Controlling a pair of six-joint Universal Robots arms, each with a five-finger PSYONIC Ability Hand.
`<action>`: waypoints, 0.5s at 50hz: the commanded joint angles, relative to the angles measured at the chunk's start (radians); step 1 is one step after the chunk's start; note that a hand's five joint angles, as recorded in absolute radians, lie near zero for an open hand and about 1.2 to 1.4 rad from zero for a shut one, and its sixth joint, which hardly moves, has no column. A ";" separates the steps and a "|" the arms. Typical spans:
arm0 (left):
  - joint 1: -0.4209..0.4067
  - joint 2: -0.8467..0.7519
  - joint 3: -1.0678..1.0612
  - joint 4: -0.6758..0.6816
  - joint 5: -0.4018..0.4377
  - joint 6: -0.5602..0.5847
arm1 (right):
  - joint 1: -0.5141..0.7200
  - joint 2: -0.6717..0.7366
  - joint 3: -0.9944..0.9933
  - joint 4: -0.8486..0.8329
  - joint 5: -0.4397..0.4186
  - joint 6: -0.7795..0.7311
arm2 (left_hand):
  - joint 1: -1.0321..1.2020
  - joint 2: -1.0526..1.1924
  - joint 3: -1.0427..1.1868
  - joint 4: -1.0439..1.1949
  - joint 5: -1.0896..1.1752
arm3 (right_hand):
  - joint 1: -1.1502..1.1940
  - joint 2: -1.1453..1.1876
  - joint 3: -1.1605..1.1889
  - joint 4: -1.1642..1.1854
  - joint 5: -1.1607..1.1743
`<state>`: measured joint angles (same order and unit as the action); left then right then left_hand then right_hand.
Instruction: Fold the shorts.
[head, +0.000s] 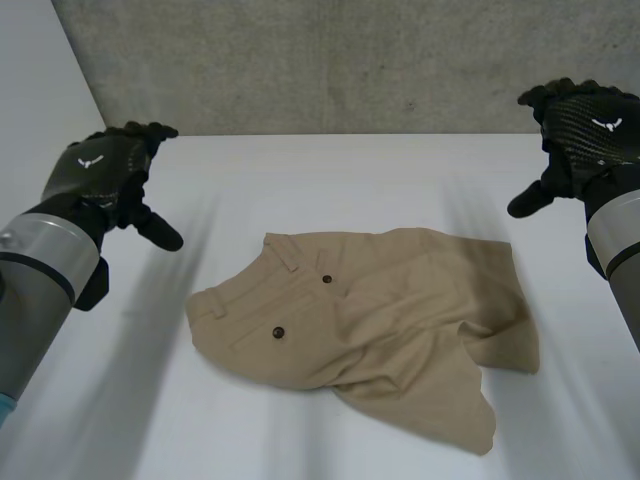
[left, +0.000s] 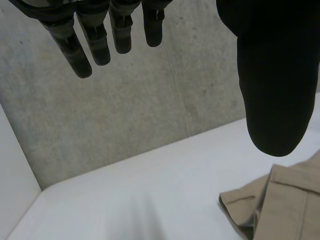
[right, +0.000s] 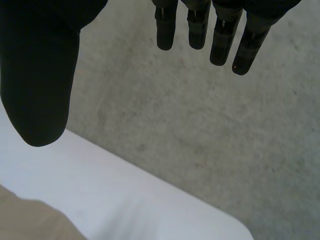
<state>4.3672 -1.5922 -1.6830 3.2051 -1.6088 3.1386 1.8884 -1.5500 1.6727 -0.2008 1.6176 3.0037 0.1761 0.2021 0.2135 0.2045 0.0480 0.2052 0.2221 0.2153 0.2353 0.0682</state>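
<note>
Two hands hover clear of the cloth, both empty. Left hand (head: 105, 170), upper left of frame: fingers straight, loosely spread. Right hand (head: 585, 130), upper right: same. Shorts (head: 370, 320) lie on the white table (head: 330, 165), centre to lower right. Long axis slants from waistband at centre-left to rumpled legs at lower right. Waistband is nearer the left hand, leg hems nearer the right.

We see the shorts (head: 370, 320) lying on the table (head: 300, 170), about mid-table, waistband to the left, legs to the right. Left hand (head: 105, 175) hangs well left of them, right hand (head: 580, 140) well right. Wall (head: 350, 60) stands behind the table.
</note>
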 joint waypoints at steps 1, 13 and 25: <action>0.002 -0.156 0.020 -0.008 0.026 0.006 | 0.000 -0.015 0.058 -0.071 -0.189 -0.017 | 0.005 -0.021 -0.032 -0.023 -0.041 | -0.031 -0.048 -0.041 -0.061 -0.068; -0.031 -0.403 0.094 -0.057 0.056 0.084 | 0.001 0.064 0.064 -0.063 -0.266 -0.112 | 0.070 0.044 0.032 0.041 0.023 | -0.031 -0.048 -0.041 -0.061 -0.068; -0.015 -0.442 0.146 -0.062 0.052 0.083 | 0.009 0.076 0.067 -0.060 -0.266 -0.149 | 1.164 1.138 1.127 1.136 1.118 | -0.031 -0.048 -0.041 -0.061 -0.068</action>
<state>4.3429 -2.0291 -1.5610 3.1469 -1.5531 3.2219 1.8943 -1.4741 1.7384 -0.2624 1.3504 2.8557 1.0541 1.0266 1.0148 1.0196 0.8370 0.2052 0.2221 0.2153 0.2354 0.0682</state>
